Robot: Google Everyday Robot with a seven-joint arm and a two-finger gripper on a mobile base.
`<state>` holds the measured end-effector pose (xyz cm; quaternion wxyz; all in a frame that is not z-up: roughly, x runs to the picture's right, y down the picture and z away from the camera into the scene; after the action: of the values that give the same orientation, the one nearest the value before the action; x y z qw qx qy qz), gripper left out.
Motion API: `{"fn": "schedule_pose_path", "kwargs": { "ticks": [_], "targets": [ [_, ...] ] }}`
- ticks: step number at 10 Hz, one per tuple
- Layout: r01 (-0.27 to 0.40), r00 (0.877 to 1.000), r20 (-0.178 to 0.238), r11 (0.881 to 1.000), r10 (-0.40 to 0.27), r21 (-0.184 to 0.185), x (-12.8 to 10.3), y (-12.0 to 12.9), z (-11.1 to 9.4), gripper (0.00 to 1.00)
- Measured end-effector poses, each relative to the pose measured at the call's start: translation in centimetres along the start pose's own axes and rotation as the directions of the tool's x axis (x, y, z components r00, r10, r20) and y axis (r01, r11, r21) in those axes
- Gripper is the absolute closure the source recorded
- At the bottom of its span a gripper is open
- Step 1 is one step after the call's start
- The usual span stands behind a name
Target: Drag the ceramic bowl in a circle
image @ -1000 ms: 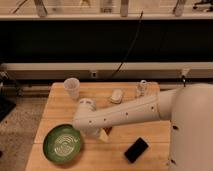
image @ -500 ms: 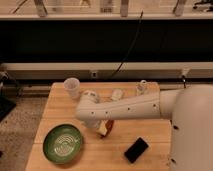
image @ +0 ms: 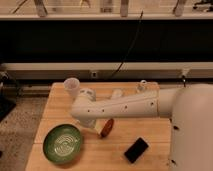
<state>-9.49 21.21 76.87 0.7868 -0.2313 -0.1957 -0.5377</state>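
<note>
The ceramic bowl (image: 62, 143) is wide, shallow and green, with pale rings inside. It sits on the wooden table (image: 60, 107) near the front left corner. My white arm (image: 130, 106) reaches from the right across the table's middle. Its wrist end bends down just right of and behind the bowl. The gripper (image: 93, 128) hangs there, close to the bowl's far right rim; I cannot tell whether it touches the bowl.
A white cup (image: 72, 87) stands at the back left. A brown-orange oblong thing (image: 106, 127) lies right of the gripper. A black phone-like slab (image: 136, 150) lies at the front right. Small white items (image: 142, 86) sit at the back.
The arm's wrist end has drawn back and up a little, uncovering the brown-orange thing. The bowl has stayed in about the same place.
</note>
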Motion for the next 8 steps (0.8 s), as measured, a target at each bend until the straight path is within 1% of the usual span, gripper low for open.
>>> {"fn": "schedule_pose_path", "kwargs": {
  "ticks": [2,4,8],
  "targets": [
    [0.029,0.999,0.015,0.999,-0.029,0.016,-1.1,-0.4,-0.3,0.2],
    [0.062,0.998,0.03,0.998,-0.063,0.024,-2.2,-1.0,-0.3,0.2],
    [0.148,0.987,0.065,0.989,-0.15,0.025,-5.1,-2.4,0.8,0.2]
  ]
}}
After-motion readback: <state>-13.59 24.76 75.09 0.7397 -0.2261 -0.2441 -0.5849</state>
